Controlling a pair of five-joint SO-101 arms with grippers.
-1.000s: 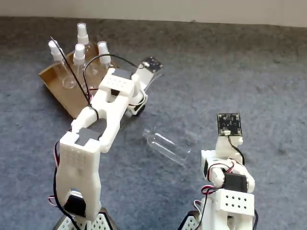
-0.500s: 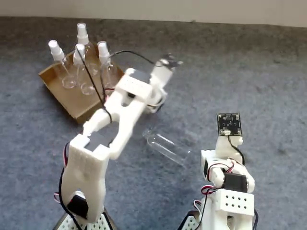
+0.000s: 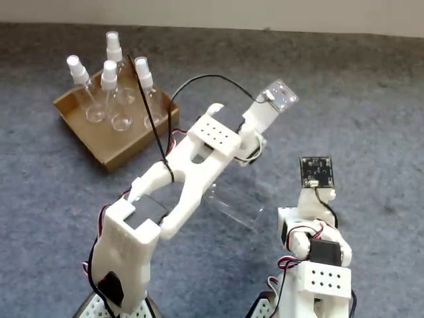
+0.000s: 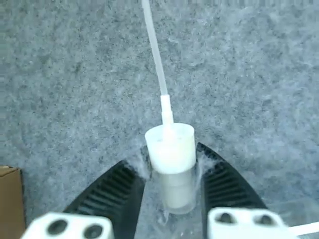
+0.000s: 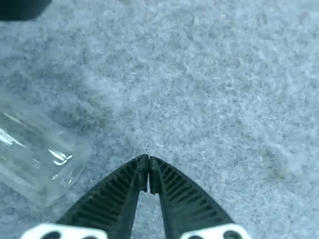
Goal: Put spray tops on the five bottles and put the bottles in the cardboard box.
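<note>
A white spray top point(image 4: 169, 144) with a long dip tube point(image 4: 154, 55) sits between the fingers of my left gripper point(image 4: 171, 164), which is shut on it above the grey carpet. In the high view the left arm point(image 3: 212, 139) stretches over the middle of the floor, partly covering a clear bottle point(image 3: 235, 205) that lies on its side without a top. My right gripper point(image 5: 148, 172) is shut and holds nothing, close beside that bottle point(image 5: 35, 159). Several bottles with spray tops point(image 3: 109, 86) stand upright in the cardboard box point(image 3: 132, 149) at the back left.
Grey carpet covers the whole floor, with open room at the back right. A corner of the cardboard box point(image 4: 7, 199) lies off to one side of the left gripper. The right arm point(image 3: 317, 252) is folded low at the front right.
My left arm has swung away from the cardboard box to the right, over the lying bottle. The right arm has not moved.
</note>
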